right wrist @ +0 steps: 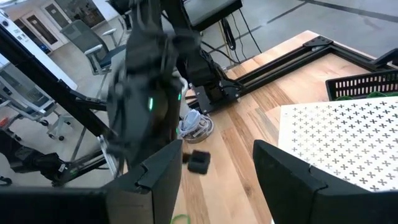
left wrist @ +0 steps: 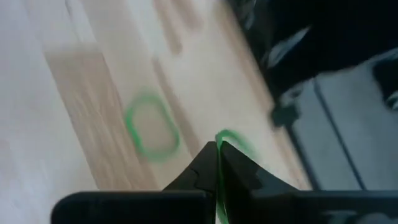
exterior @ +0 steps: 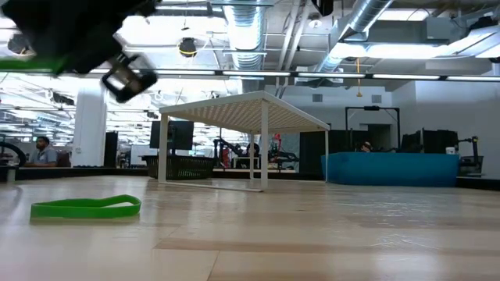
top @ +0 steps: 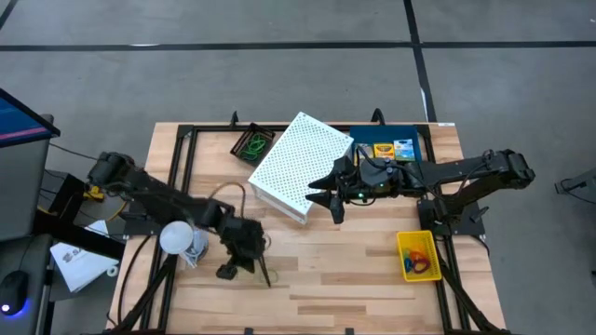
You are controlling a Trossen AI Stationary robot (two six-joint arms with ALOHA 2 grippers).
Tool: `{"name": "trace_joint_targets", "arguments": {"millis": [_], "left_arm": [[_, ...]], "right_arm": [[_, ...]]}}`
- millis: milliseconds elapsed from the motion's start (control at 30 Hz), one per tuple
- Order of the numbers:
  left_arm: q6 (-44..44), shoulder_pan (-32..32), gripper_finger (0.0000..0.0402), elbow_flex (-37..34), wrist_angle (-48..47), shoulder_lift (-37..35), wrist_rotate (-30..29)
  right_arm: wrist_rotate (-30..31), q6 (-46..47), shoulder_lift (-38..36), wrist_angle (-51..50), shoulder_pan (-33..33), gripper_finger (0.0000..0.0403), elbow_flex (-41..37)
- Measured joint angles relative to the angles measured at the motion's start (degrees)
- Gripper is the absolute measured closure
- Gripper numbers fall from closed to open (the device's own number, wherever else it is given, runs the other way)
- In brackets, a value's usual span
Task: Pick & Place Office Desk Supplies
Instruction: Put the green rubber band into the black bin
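End effector of left arm [left wrist: 217,163] clamps a green rubber band [left wrist: 227,138] near the table's front edge [top: 307,321].

hidden: blue tray [top: 416,137] partly under right arm | blurred: green band [left wrist: 151,127], left wrist view

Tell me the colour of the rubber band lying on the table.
Green: the rubber band shows best in the low view, lying flat on the wooden table.
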Motion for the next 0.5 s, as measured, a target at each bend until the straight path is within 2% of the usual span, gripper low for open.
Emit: {"name": "trace_joint_targets", "arguments": {"millis": [167,333,400,500], "left_arm": [[-2.4,8.2,0.0401,0.0,8.4,-6.1,2.3],[-4.9,23.0,0.0401,0.2,20.4,-9.5,1.9],[-4.9,29.3,0.0401,0.2,23.1,-10.4,2.3],[-4.7,37.5,0.0400,0.2,23.7,-12.0,4.8]], "right_arm": [[0.0,-0.2,0.0,-1.5,0.0,0.0210,0.0],[-0.9,-0.7,-0.1,-4.3,0.0,0.0210,0.0],[-3.3,-1.3,-0.8,-10.4,0.0,0.0210,0.0],[-5.0,-1.7,-2.7,-29.6,0.2,0.0210,-0.2]]}}
